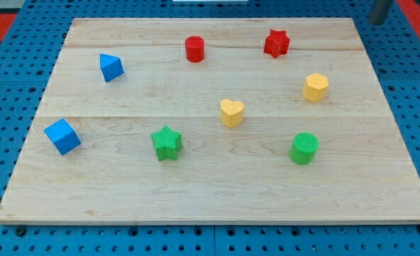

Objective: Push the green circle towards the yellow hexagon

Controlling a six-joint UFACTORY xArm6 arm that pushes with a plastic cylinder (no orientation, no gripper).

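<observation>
The green circle (304, 148) stands on the wooden board at the view's lower right. The yellow hexagon (315, 87) stands above it, nearer the view's right edge, with a clear gap between them. My tip (376, 22) shows at the view's top right corner, just off the board's far right corner. It is far from both blocks and touches nothing.
A yellow heart (232, 112) lies left of the green circle and hexagon. A red star (276, 43) and a red cylinder (195, 49) stand near the top. A green star (167, 143) is at lower centre. Two blue blocks (111, 67) (62, 136) are at the left.
</observation>
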